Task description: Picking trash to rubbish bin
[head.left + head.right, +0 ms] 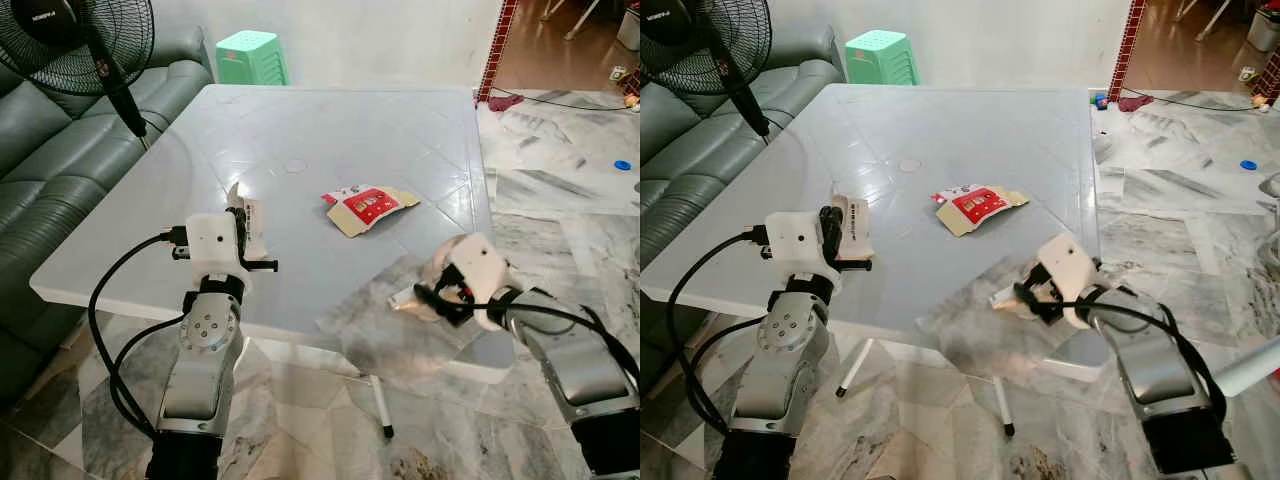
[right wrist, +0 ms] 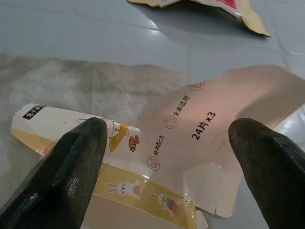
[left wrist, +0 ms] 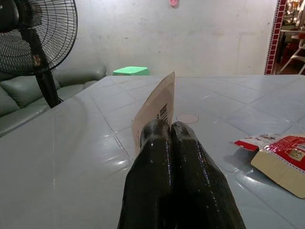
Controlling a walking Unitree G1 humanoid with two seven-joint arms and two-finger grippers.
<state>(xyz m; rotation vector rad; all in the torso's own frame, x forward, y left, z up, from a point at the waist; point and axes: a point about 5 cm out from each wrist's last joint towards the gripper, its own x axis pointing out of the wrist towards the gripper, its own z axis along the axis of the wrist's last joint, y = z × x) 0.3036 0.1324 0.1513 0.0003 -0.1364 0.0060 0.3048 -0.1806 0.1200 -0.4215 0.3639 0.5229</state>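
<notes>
My left gripper (image 1: 244, 238) is shut on a flat cream card with a barcode (image 3: 156, 106), held upright above the table's left front part. A torn red and cream wrapper (image 1: 368, 208) lies flat near the middle of the grey table (image 1: 350, 120). Near the table's front right edge my right gripper (image 1: 432, 293) stands open, its fingers (image 2: 78, 143) on either side of a flattened cream box with rabbit prints (image 2: 190, 138) that lies on the tabletop. Nothing is between the pads but that box beneath them.
A black standing fan (image 1: 85, 45) and a green-grey sofa (image 1: 40, 160) are at the left. A green plastic stool (image 1: 252, 57) stands behind the table. Marble floor (image 1: 560, 170) with a cable and a small blue lid (image 1: 622, 164) lies to the right.
</notes>
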